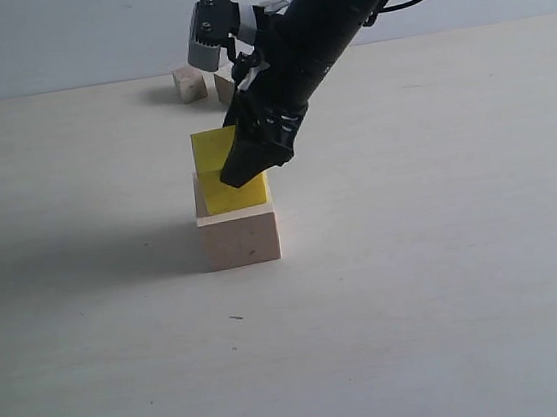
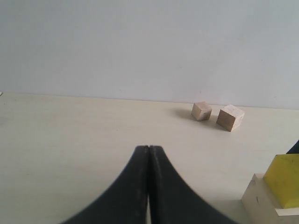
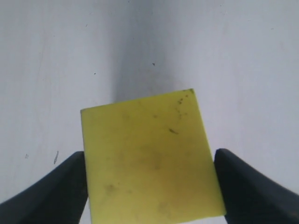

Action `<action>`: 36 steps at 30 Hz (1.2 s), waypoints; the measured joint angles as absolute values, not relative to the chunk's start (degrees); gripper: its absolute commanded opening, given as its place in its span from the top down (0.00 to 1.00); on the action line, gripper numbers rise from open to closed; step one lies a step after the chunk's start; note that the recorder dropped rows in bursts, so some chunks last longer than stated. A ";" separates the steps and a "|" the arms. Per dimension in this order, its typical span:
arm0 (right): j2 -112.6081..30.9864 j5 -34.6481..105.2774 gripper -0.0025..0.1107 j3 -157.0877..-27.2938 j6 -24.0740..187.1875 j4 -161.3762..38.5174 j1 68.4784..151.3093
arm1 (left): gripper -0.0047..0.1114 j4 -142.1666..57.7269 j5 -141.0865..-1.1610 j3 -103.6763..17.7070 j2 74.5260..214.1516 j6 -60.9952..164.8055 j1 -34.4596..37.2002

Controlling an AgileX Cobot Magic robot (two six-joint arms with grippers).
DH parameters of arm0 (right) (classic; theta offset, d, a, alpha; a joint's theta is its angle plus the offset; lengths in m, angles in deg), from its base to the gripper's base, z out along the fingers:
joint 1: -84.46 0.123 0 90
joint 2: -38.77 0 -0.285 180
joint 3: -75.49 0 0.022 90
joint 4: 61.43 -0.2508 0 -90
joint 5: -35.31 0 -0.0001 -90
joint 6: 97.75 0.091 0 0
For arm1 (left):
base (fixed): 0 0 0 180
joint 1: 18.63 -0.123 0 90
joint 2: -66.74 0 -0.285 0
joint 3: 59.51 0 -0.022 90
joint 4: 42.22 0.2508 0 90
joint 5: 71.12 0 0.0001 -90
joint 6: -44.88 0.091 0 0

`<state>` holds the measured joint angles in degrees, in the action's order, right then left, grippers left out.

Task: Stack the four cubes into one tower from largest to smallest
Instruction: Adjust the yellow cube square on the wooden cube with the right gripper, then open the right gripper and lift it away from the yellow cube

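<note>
The bright yellow cube (image 1: 215, 165) rests on the large pale wood cube (image 1: 239, 235) at the table's middle, slightly tilted. My right gripper (image 1: 249, 167) is part open around the yellow cube (image 3: 145, 135), one black finger (image 3: 70, 177) at each side. Two smaller pale wood cubes (image 1: 189, 84) (image 1: 224, 86) lie side by side near the back wall, the second partly behind the right arm. The left wrist view shows them (image 2: 201, 111) (image 2: 230, 117) farther off, with the yellow cube (image 2: 284, 181) on the large one (image 2: 259, 200). My left gripper (image 2: 149, 148) is shut on nothing, out of the exterior view.
A pale table (image 1: 444, 250) runs back to a plain light wall (image 1: 57, 32). The right arm (image 1: 337, 11) slants down from the upper right over the two-cube stack.
</note>
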<state>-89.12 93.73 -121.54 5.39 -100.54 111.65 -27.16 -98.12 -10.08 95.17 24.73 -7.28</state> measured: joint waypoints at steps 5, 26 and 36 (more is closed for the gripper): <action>-89.12 93.95 0.36 -121.54 5.62 -100.75 111.65 | 0.96 -27.16 -98.12 -10.08 95.17 24.73 -7.28; -81.74 92.70 0.32 -121.54 5.84 -101.62 111.65 | 0.96 -27.16 -98.12 -10.08 95.17 24.73 -7.28; -74.41 70.92 0.85 -121.54 49.28 -59.20 110.28 | 0.96 -27.70 -98.12 -10.08 95.17 24.73 -7.28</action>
<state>-74.41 70.92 -121.54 49.28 -59.20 110.28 -27.70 -98.12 -10.08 95.17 24.73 -7.28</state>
